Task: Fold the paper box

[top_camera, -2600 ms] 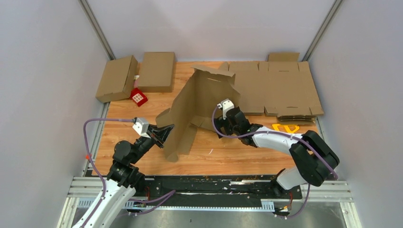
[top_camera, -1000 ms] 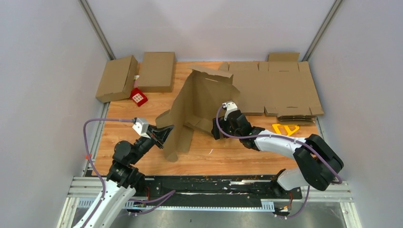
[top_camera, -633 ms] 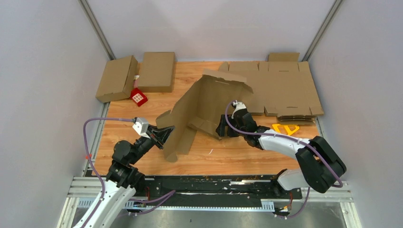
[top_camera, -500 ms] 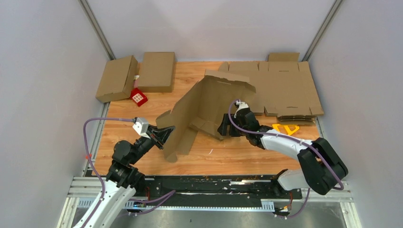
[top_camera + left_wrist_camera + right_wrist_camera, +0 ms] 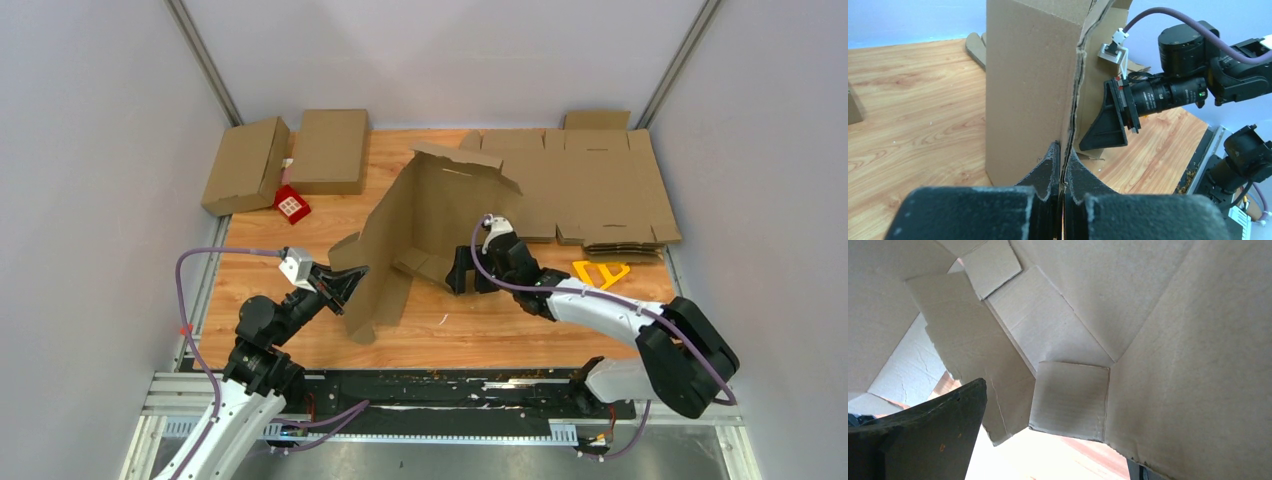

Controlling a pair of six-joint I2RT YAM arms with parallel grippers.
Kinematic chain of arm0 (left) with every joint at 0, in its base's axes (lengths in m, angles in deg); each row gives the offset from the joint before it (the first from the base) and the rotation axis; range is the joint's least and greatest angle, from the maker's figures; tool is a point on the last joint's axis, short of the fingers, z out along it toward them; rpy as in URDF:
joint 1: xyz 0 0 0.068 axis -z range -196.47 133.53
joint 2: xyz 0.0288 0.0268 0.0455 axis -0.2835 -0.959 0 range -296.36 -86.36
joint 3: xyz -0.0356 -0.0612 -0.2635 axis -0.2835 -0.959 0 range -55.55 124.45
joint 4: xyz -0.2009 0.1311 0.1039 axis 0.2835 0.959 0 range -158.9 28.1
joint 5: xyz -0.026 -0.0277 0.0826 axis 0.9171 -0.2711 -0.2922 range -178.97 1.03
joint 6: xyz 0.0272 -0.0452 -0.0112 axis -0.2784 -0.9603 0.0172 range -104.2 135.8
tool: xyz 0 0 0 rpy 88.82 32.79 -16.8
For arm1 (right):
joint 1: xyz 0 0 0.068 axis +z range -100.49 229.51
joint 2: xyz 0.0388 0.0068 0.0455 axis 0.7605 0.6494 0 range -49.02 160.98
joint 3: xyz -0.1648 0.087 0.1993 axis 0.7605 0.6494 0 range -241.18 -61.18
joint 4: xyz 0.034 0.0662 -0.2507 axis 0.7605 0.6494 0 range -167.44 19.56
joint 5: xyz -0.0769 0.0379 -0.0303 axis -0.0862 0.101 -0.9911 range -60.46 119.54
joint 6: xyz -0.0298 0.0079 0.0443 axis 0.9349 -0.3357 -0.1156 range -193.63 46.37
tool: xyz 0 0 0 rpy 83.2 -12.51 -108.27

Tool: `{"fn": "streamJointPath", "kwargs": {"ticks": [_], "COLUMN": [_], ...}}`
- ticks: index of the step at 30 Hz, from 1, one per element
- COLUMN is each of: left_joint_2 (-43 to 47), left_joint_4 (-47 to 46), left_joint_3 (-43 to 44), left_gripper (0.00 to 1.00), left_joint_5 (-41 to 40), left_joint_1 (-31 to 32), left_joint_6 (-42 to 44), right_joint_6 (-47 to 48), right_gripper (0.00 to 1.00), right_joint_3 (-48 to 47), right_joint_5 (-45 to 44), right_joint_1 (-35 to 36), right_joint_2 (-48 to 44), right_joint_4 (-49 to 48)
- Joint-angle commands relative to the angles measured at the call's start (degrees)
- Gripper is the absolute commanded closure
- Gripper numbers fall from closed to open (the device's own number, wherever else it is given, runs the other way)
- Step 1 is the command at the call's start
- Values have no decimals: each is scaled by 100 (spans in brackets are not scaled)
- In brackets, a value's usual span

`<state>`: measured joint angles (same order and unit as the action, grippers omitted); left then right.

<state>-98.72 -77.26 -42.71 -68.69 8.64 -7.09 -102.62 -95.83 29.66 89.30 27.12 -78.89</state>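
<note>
The paper box is a half-raised brown cardboard blank standing mid-table, its walls upright and loose flaps low inside. My left gripper is shut on the box's near left wall edge; in the left wrist view its fingertips pinch the torn cardboard edge. My right gripper stands open at the box's right inner side, low by the flaps. In the right wrist view one dark finger shows at lower left, a small square flap hangs ahead, and a wall panel hides most of the other finger.
Two folded boxes lie at the back left with a small red object beside them. A stack of flat cardboard blanks fills the back right. A yellow piece lies behind my right arm.
The box's top wall swung out to the right, then came back left. My right gripper drew left and nearer, and its jaws stayed open. The left gripper kept its hold.
</note>
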Motion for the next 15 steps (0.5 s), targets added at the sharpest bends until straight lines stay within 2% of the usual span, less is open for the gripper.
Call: {"fn": "streamJointPath", "kwargs": {"ticks": [1,4,9,15], "left_joint_2": [5,-12,-66,-199], "left_joint_4": [503,473,326,254], "left_joint_3": [63,77,70,130], "left_gripper": [97,97,97,97], "left_joint_5": [179,183,229,240], "left_joint_1": [30,30,30,30], "left_joint_6": [-258,-293,-438,-490], "right_joint_6": [195,374,462,1210], "right_gripper": [1,0,0,0], "right_joint_3": [-224,-288,-753,-1030], "right_joint_5": [-233,-313,-1403,-2188], "right_joint_1": [274,428,824,1283], "right_joint_2": [-313,-282,-22,230], "right_joint_4": [-344,-245,313,199]}}
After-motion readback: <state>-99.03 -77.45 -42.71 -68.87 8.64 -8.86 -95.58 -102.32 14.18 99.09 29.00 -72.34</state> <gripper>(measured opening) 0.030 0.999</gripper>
